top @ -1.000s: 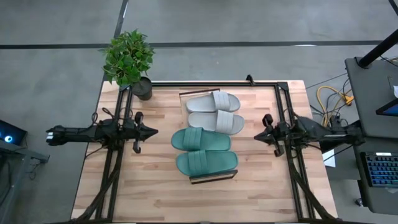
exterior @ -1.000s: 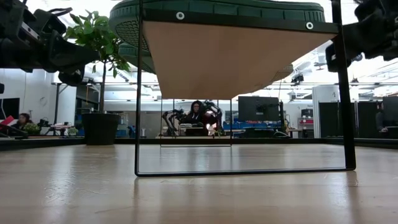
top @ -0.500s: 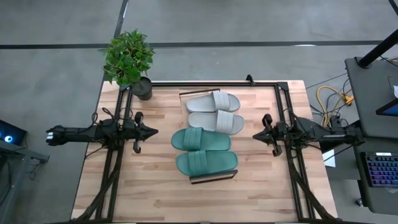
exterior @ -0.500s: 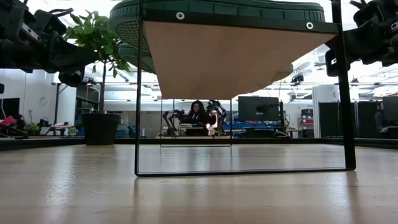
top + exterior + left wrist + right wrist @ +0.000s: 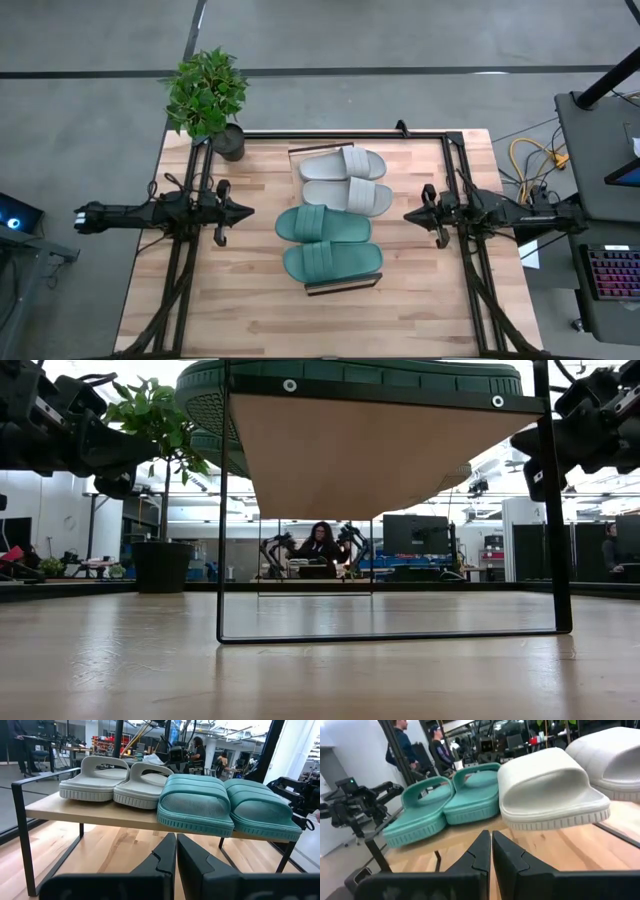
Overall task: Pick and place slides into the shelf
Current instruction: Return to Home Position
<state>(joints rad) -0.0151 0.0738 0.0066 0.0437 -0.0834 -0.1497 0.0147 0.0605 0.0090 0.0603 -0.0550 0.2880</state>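
Observation:
All the slides rest sole-down on the shelf (image 5: 343, 286), a low wood-topped rack with a black frame standing mid-table. The teal pair (image 5: 328, 243) takes its near half and the grey-beige pair (image 5: 345, 181) its far half. In the left wrist view the teal slides (image 5: 225, 807) and grey slides (image 5: 115, 780) sit side by side on the plank (image 5: 100, 815). My left gripper (image 5: 245, 212) hovers shut to the left of the shelf. My right gripper (image 5: 408, 216) hovers shut to its right, pointing at the grey slide (image 5: 550, 790).
A potted plant (image 5: 207, 95) stands at the table's far left corner. Black arm frames (image 5: 190, 260) run along both table sides. Bare wood (image 5: 250, 310) lies between shelf and near edge. People (image 5: 322, 545) and equipment show in the room beyond.
My right gripper has crept a little toward the table's left, closer to the shelf, staying shut. The slides and shelf have kept still.

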